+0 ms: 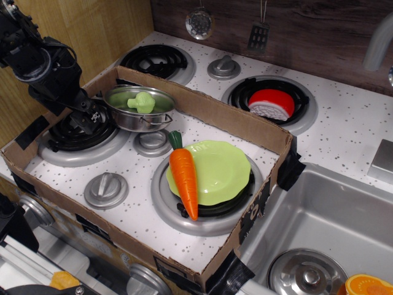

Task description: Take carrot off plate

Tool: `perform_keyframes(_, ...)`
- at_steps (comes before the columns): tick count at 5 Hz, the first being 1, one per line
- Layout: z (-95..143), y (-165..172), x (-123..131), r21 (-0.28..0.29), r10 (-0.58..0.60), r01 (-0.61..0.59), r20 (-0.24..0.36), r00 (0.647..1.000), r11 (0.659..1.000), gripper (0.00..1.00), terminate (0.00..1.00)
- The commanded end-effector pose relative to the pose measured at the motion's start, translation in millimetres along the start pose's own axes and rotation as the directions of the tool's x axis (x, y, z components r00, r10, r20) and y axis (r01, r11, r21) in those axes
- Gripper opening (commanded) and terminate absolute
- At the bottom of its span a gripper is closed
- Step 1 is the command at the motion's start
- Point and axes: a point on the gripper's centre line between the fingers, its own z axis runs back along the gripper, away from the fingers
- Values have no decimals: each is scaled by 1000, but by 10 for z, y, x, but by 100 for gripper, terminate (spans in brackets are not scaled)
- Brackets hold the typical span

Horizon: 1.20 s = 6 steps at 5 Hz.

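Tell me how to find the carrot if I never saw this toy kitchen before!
Look at the toy stove inside the low cardboard wall, then find its front right burner, where a lime-green plate with a wavy rim sits. The carrot lies along the plate's left edge, its point hanging off toward the front. It is the only long, pointed orange thing, with a dark green stem.

Single view, fixed camera. It is looking down at a steep angle from above the front of the toy stove [202, 132], facing toward the dark wooden back wall [307, 31]. It is sitting at middle range, taking in all four burners, the cardboard surround [202, 104] and part of the sink [325, 215] at lower right. The robot arm [43, 64] is entering from the upper left corner. No second view is sharing the scene.
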Motion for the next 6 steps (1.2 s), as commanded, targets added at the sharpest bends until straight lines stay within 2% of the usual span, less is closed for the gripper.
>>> perform_keyframes(1,0,0,0,0,0,0,0,1000,1000,100,0)
perform_keyframes(2,168,-60,67,15,67,-66,-62,996,998,100,0)
perform_keyframes(3,392,-196,114,60,189,-182,-132,973,981,100,0)
perform_keyframes(4,591,-445,190,78,328,-320,-136,935,944,100,0)
perform_keyframes(5,668,-678,333,58,444,-442,-198,874,895,100,0)
perform_keyframes(6,701,-920,474,66,475,-472,-206,856,879,100,0)
